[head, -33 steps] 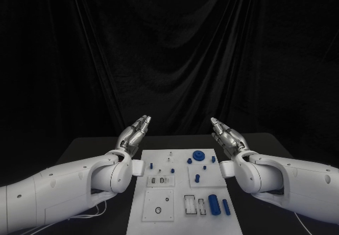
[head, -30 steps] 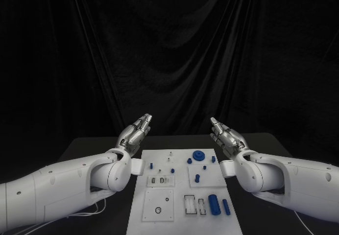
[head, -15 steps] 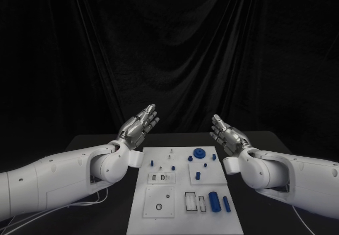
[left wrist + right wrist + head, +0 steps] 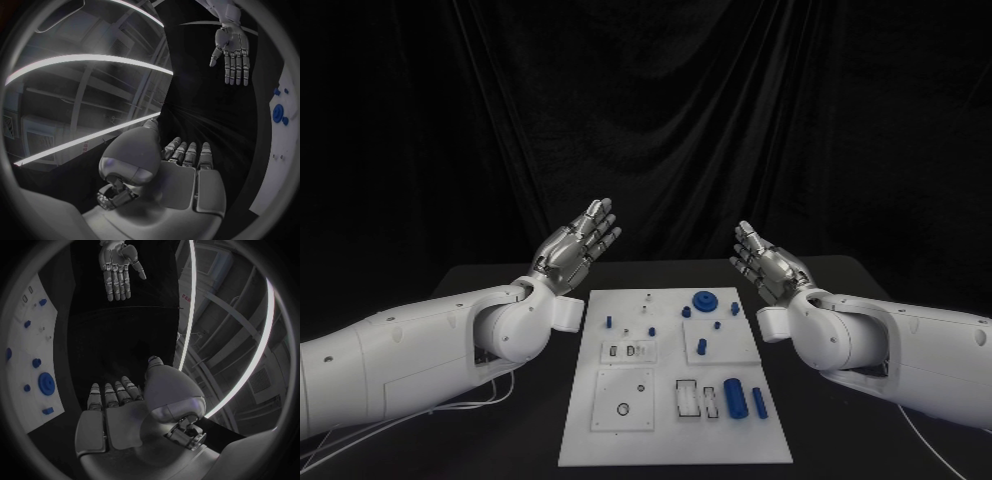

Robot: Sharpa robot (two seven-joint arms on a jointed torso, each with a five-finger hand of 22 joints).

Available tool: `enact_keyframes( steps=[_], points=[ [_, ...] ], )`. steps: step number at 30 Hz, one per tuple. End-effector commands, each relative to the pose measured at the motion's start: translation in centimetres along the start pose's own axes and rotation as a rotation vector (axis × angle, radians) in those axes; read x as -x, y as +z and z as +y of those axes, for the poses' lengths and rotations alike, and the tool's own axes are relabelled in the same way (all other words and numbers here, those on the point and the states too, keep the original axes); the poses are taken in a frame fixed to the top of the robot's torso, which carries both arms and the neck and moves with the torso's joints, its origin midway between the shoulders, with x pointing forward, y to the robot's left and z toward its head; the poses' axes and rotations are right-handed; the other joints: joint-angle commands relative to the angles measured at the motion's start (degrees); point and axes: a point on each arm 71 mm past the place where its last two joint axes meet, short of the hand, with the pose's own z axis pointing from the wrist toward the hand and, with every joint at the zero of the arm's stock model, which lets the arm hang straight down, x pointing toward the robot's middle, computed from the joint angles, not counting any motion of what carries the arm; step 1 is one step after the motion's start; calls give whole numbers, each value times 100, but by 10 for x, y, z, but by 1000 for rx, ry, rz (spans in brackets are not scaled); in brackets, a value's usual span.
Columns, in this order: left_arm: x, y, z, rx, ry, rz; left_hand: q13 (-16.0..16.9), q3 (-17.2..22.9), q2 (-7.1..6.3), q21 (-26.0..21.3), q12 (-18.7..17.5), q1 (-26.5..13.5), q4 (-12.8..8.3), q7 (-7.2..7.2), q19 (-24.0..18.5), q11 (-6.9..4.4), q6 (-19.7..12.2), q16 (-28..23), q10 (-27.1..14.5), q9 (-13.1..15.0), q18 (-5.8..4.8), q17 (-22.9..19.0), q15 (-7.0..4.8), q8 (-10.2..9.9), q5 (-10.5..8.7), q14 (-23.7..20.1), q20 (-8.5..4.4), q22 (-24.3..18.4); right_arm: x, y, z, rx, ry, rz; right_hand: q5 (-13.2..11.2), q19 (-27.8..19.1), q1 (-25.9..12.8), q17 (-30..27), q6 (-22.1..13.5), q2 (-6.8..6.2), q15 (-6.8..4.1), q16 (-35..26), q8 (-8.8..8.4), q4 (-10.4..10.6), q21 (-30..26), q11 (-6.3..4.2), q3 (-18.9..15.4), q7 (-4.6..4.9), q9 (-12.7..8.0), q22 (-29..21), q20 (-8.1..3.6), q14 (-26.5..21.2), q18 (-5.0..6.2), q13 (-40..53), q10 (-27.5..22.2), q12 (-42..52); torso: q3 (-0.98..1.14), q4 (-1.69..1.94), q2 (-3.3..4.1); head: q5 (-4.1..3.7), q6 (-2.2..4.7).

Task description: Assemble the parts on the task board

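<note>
white task board (image 4: pixel 675 440), small blue parts (image 4: pixel 734 399)

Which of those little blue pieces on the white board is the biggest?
The round blue disc-shaped piece at the white task board's far end; the others around it are small pegs.

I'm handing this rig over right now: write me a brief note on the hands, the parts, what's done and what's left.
Left hand: open, raised above the table's far left, holding nothing.
Right hand: open, raised on the far right, holding nothing.
Task board: flat in the middle of the table, between the arms.
Parts: blue round piece near the far edge, small blue pieces around it, two blue cylinders near the front right.
Done: neither hand touches a part.
Left: apparently the whole assembly.
</note>
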Motion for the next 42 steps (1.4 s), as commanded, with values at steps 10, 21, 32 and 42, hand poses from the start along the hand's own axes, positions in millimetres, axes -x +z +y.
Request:
enact_keyframes(
  steps=[10,21,32,42],
  points=[
    [4,-6,-14,-125,109,94,200,-79,-36,161,480,623,-15,402,248,486,889,128,674,125,514,69,411,283,356,139,857,120,9,-8,10,56,-47,97,558,302,855,109,531,-211,770,184,236,-126,213,651,243,432,87,149,836,146,108,111,155,620,-40,2,1,28,-443],
    [13,-15,-24,-188,207,118,299,261,-269,654,1590,1520,-203,458,1087,815,1834,878,1329,223,447,222,767,755,1153,983,1092,339,23,-11,35,112,-254,165,975,3285,2286,592,1503,-575,1224,2001,1096,-1070,1650,1118,753,741,220,730,1099,2557,-35,309,956,2760,-87,-68,53,230,-957],
    [16,-28,-34,-208,210,117,303,412,-317,681,1737,1613,-206,443,1150,921,2024,932,1391,237,392,221,810,847,1268,1029,1091,336,16,3,77,85,-493,271,736,3848,2621,548,1592,-614,1181,2208,1358,-1388,1750,1226,1086,808,216,687,1078,3145,11,323,1134,3372,-112,117,289,36,-1074],
    [13,-43,-48,-249,203,112,297,500,-473,731,1787,1632,-271,440,1250,1014,2081,998,1374,236,315,229,906,884,1301,1088,1097,345,-5,12,101,49,-984,380,-364,5377,2596,779,2186,-796,598,2799,1739,-1268,2341,1191,970,748,252,909,769,4985,283,317,1906,3755,-159,161,586,-78,-998]
  ],
)
